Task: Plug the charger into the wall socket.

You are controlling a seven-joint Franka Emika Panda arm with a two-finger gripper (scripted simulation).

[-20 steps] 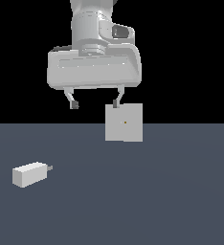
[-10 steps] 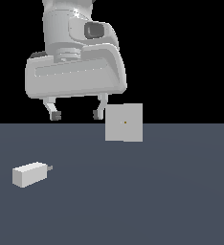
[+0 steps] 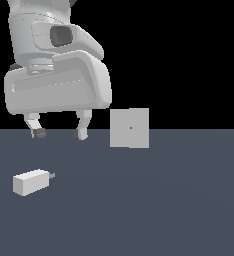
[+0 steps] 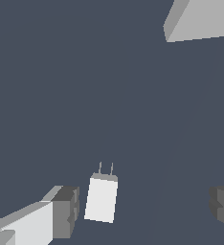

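The charger (image 3: 31, 182) is a small off-white block lying on the dark floor at the exterior view's left, its short grey prongs pointing toward the exterior view's right. In the wrist view the charger (image 4: 102, 197) lies between the fingers, nearer one finger. The wall socket (image 3: 129, 128) is an upright light-grey square plate with an orange dot, at the exterior view's centre; its edge shows in the wrist view (image 4: 200, 20). My gripper (image 3: 59, 133) is open and empty, hanging above the floor, higher than the charger and to the left of the socket.
The dark grey floor (image 3: 154, 205) stretches flat around both things. The background above the floor is black.
The gripper has moved toward the exterior view's left and come lower and closer to the camera, away from the socket and toward the charger. The charger and the socket have not moved.
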